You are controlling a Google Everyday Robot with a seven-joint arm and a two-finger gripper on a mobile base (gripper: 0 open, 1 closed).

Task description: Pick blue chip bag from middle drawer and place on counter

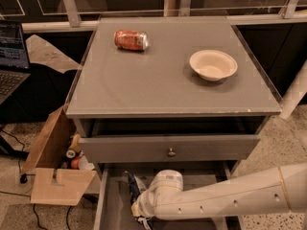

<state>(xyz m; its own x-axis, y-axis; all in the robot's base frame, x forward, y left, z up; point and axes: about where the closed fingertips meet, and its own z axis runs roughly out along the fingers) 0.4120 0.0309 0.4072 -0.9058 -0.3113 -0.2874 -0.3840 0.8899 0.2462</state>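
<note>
blue chip bag [132, 184] in middle drawer [114, 203], claw [140, 213] beside, arm [225, 198] across

The arm [230, 198] is a thick, smooth tube in creamy white plastic, with a matte shell. A row of small dark holes [207, 206] dots its side. Near the wide end, a thin yellowish seam [281, 188] rings the shell. The tube narrows into a rounded white wrist housing [165, 182], shaped like a stubby drum. Below it, the claw [142, 213] sits low in the open drawer [115, 205], pale with a yellowish trim, mostly hidden.
</note>
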